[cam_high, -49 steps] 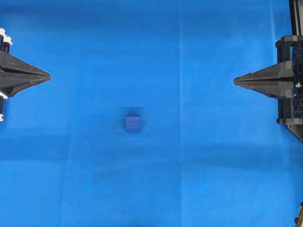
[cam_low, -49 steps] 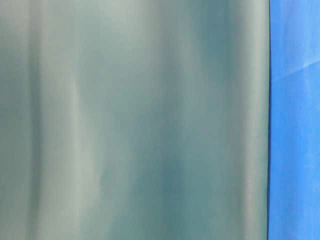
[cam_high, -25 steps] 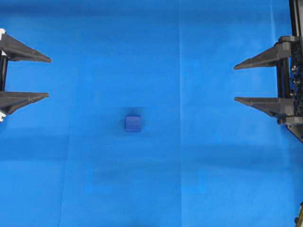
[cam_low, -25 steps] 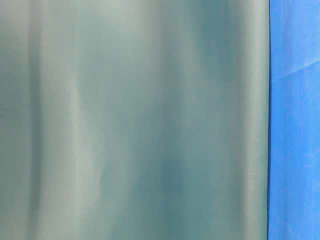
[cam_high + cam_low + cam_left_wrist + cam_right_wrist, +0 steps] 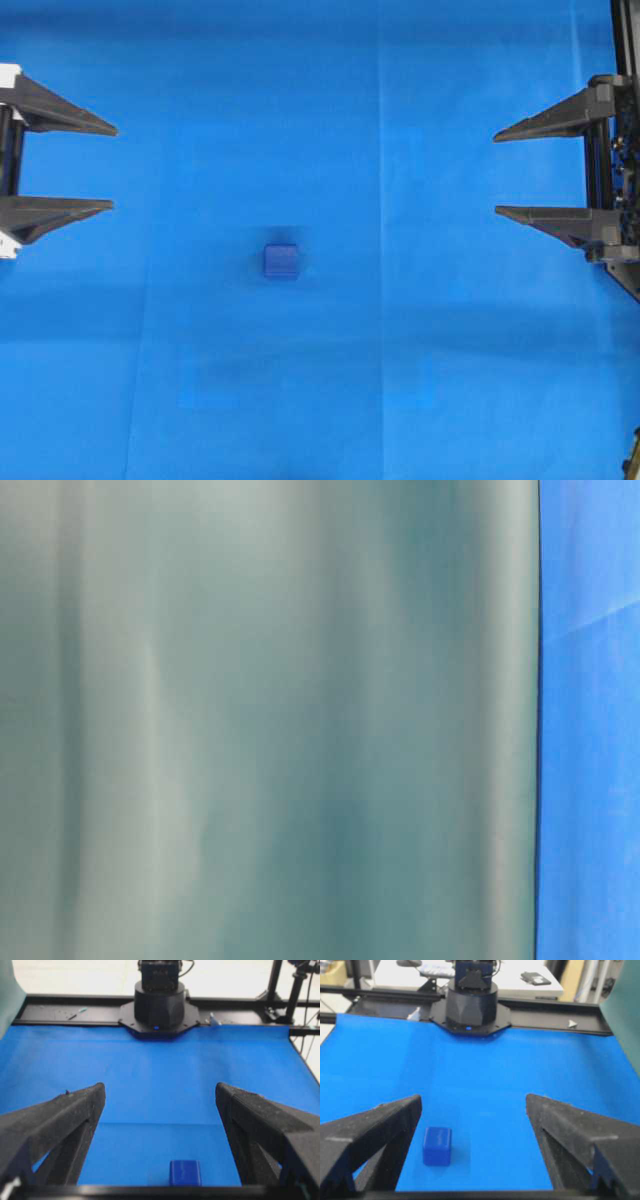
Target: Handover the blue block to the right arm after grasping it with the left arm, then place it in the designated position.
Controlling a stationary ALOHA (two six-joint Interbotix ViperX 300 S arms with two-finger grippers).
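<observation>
I read the left end effector (image 5: pixel 113 167) and right end effector (image 5: pixel 495 173) as spread wide, empty; rounded dark-blue block (image 5: pixel 282 261) rests on smooth blue-clothed worktop (image 5: pixel 400 380).

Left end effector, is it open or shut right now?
Open. The left end effector has its two pointed fingers spread wide apart with blue cloth between them, and the blue block lies untouched on it.
</observation>
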